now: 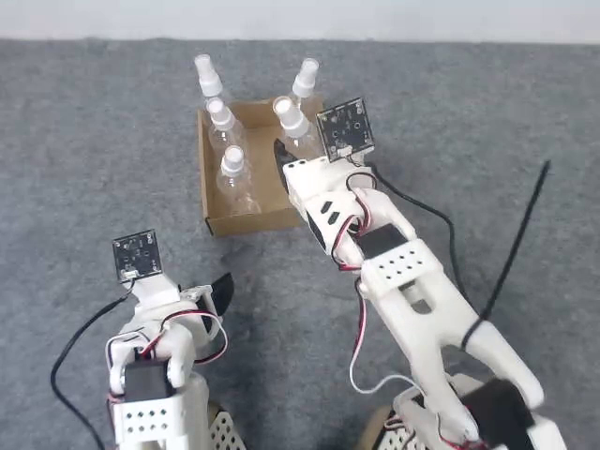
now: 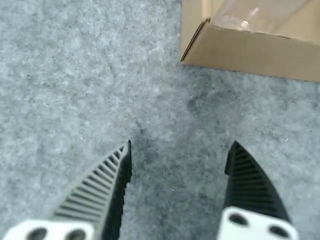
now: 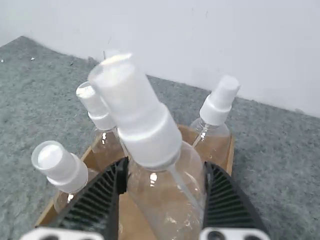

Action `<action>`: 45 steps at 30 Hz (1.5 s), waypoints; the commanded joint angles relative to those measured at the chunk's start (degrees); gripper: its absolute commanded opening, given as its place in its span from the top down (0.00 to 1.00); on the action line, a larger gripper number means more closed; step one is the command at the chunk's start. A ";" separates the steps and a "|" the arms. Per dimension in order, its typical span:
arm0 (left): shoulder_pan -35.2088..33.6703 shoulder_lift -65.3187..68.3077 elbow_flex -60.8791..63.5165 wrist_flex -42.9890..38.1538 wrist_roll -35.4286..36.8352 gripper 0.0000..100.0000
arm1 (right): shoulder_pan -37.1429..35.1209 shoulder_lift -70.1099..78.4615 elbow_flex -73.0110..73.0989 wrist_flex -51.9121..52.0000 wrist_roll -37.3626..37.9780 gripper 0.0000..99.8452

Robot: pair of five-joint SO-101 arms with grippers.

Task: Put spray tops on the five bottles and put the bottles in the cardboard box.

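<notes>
The cardboard box lies open at the table's middle back. Two clear bottles with white spray tops stand inside it, one near the front and one further back. My right gripper is shut on a third capped bottle at the box's right side; in the right wrist view this bottle sits between the jaws over the box. Two more capped bottles stand at the box's far rim; I cannot tell whether inside or behind it. My left gripper stands open over bare carpet in front of the box.
Grey carpet covers the table, and a white wall runs along the back. The left wrist view has the box's near corner beyond the open left gripper. A black cable trails to the right of the right arm.
</notes>
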 commanded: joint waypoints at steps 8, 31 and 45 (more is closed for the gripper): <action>0.09 -0.97 -0.48 0.26 -0.26 0.72 | 0.04 9.63 -4.31 -11.47 -0.88 0.91; 0.09 -0.97 -0.48 0.26 -0.26 0.72 | 0.75 26.86 -3.34 -25.71 -0.88 0.79; 0.09 -0.97 -0.48 0.26 -0.26 0.72 | 0.66 26.42 -2.20 -25.63 -0.53 0.74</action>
